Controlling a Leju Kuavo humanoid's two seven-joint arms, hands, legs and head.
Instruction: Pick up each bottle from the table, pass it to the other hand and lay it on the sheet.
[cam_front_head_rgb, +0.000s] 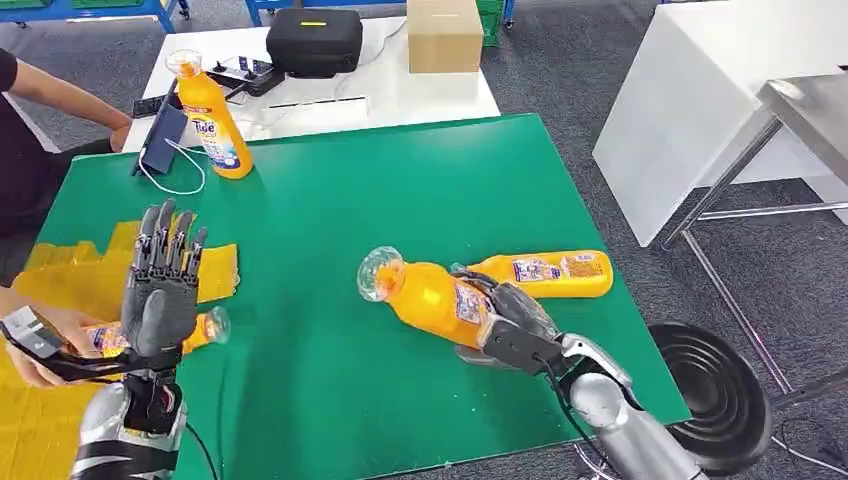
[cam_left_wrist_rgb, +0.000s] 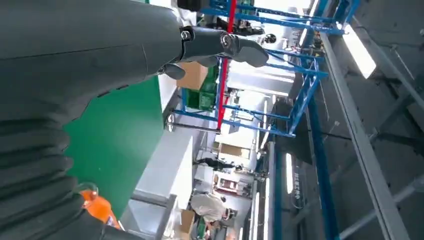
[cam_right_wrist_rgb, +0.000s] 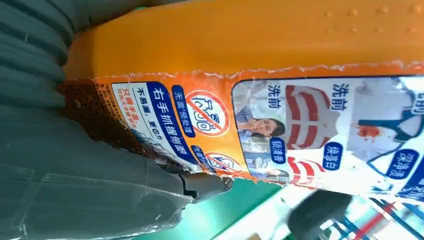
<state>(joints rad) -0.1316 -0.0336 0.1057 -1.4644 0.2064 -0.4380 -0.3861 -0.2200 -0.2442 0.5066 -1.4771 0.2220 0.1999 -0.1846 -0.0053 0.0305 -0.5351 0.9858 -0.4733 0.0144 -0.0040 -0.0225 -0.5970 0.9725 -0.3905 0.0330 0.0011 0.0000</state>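
1. Fingers (cam_front_head_rgb: 497, 300) of the right hand (cam_front_head_rgb: 512, 325) wrap the labelled body of an orange plastic detergent bottle with a clear cap (cam_front_head_rgb: 425, 293), gripping it well clear of the green tabletop (cam_front_head_rgb: 330, 380)
2. The left hand (cam_front_head_rgb: 160, 285) stands raised with its fingers spread upward, holding nothing, palm side toward the head camera
3. The held bottle's long axis runs roughly across the tabletop, cap end pointing toward the left hand, base end in the right palm. The left hand lies well apart from that cap, so the handover likely calls for both arms to close the gap, and the cap end is the free part for the left hand to take
4. A second orange bottle lying on its side (cam_front_head_rgb: 548, 272) sits just behind the right hand; a third orange bottle (cam_front_head_rgb: 215, 115) stands upright at the far left corner
5. The yellow sheet (cam_front_head_rgb: 60, 285) lies at the left edge, beside the left hand; an orange bottle (cam_front_head_rgb: 205, 327) already lies there, and a person's hand (cam_front_head_rgb: 40, 345) is at it
6. The right wrist view shows the thumb pressed at the label's torn edge, a detail too small in the head view
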